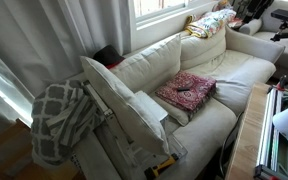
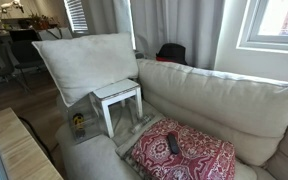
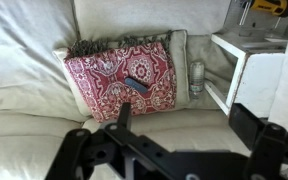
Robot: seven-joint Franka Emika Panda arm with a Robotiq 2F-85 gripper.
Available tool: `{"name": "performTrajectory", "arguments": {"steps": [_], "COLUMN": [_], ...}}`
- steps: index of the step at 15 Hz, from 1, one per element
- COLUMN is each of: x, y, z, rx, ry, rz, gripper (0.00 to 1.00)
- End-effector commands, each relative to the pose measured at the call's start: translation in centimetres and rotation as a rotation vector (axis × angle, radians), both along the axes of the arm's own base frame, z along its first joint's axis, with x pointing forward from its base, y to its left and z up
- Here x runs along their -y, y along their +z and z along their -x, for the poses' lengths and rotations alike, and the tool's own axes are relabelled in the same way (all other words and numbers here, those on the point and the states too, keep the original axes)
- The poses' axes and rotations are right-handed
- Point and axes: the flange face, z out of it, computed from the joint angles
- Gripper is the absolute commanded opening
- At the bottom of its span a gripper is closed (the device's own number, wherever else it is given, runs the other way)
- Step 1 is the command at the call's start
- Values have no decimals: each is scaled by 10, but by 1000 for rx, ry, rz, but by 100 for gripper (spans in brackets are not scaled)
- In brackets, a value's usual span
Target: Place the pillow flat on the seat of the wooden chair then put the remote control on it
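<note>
Item: long cream upholstered sofa (image 2: 219, 100), filling the middle of both exterior views and the whole background of the wrist view. The seat fabric is creased.

Item: small red patterned folded blanket with a fringed edge (image 3: 109, 70), lying flat on a cream cushion on the sofa seat, centre-left of the wrist view.

Item: slim dark oblong remote control (image 3: 136, 84), lying on the red blanket, near its middle. It also shows in an exterior view (image 2: 173, 144).

Item: large square cream-white pillow with piped seams (image 2: 89, 62), upper left of an exterior view. It stands on edge and tilted, with its lower edge at the chair, not flat on the seat.

Item: pale whitish-wood chair (image 2: 119, 98), standing on the sofa seat, at the right edge of the wrist view.

Item: black gripper (image 3: 184, 135), across the bottom of the wrist view, above the sofa seat. Its jaws are spread wide with nothing between them, and it is well apart from the remote control.

Item: grey-and-white patterned blanket (image 1: 59, 120), heaped at the lower left of an exterior view.

Room: pale curtains (image 2: 174, 25) and a white-framed window (image 2: 274, 25) behind the sofa, and a light wooden tabletop (image 2: 19, 150) at the lower left.
</note>
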Motion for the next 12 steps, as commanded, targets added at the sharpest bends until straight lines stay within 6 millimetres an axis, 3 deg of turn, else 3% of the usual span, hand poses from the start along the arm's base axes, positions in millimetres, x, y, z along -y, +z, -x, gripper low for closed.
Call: {"name": "performTrajectory", "arguments": {"steps": [1,3,4,8,12], "x": [-4,-23,-46,-111,-178], "y": [-3,-11,-13,-13,-24], "z": [-13,-47,-72,-137,-202], "rx": [-1,-1,4,32,-50], "ry": [34,95,160,251,284], "rz": [-13,-31,-49,-155,-272], "gripper": [100,100,100,100,100]}}
